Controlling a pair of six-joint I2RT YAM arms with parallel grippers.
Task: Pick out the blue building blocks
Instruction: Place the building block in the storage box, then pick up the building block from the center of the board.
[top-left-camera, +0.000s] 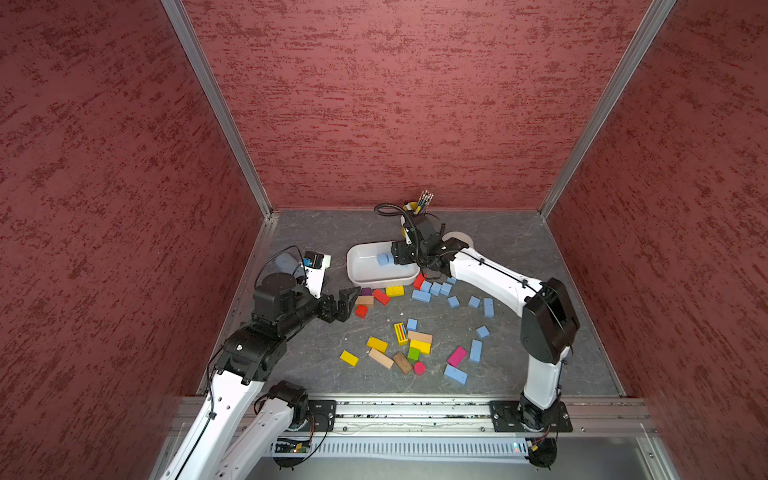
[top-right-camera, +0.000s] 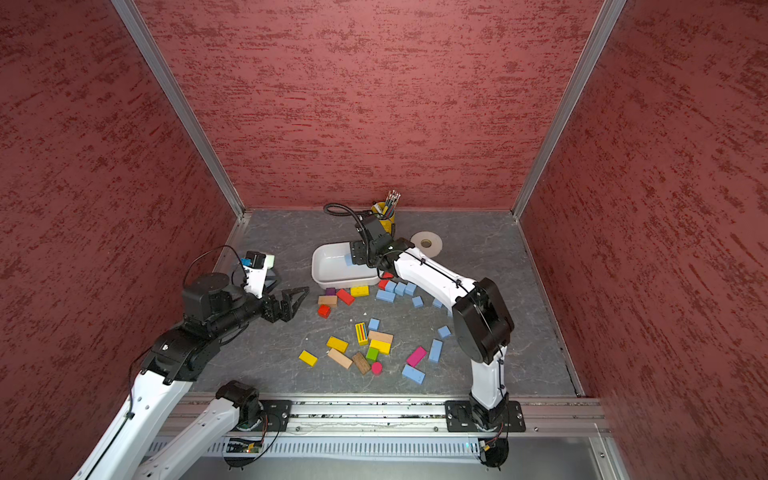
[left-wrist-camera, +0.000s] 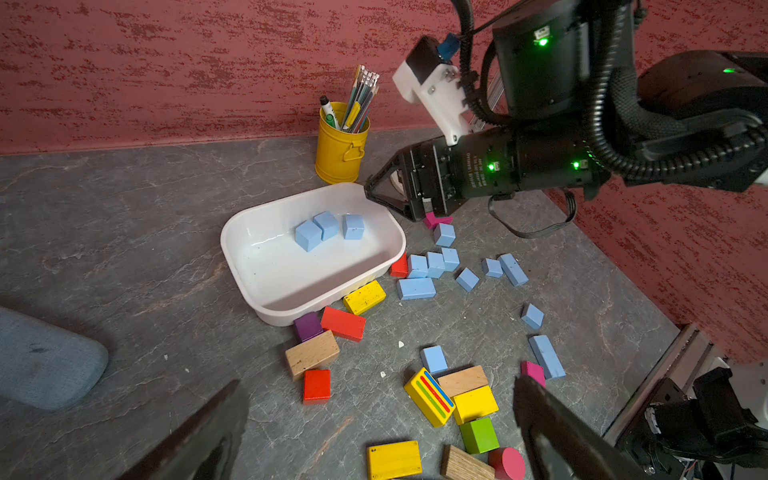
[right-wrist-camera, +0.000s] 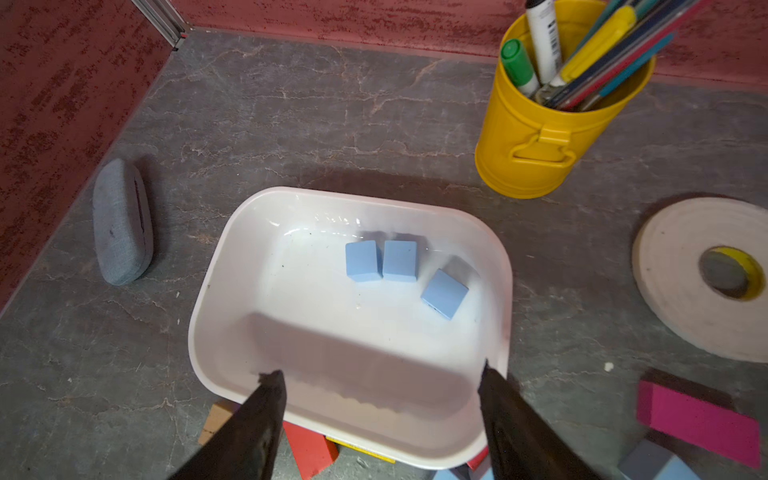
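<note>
**Right gripper** (right-wrist-camera: 379, 372): positioned above the end of the white tray (right-wrist-camera: 291, 332) nearest the right arm. Jaws spread apart, nothing held.

**Left gripper** (top-left-camera: 350, 297): jaws at full spread, empty, held high above the table.

**Blue blocks:** three blue blocks (right-wrist-camera: 399, 259) lie inside the tray. The remaining blue blocks (top-left-camera: 434, 289) cluster on the table (top-left-camera: 316, 232) just outside the tray, toward the robot's base and beneath the right forearm (the right arm is clearly the nearer one).

**Next grasp:** the long blue block (top-left-camera: 421, 296) lies with its long axis roughly parallel to the tray's long side. A grasp would probably close across its short width.
</note>
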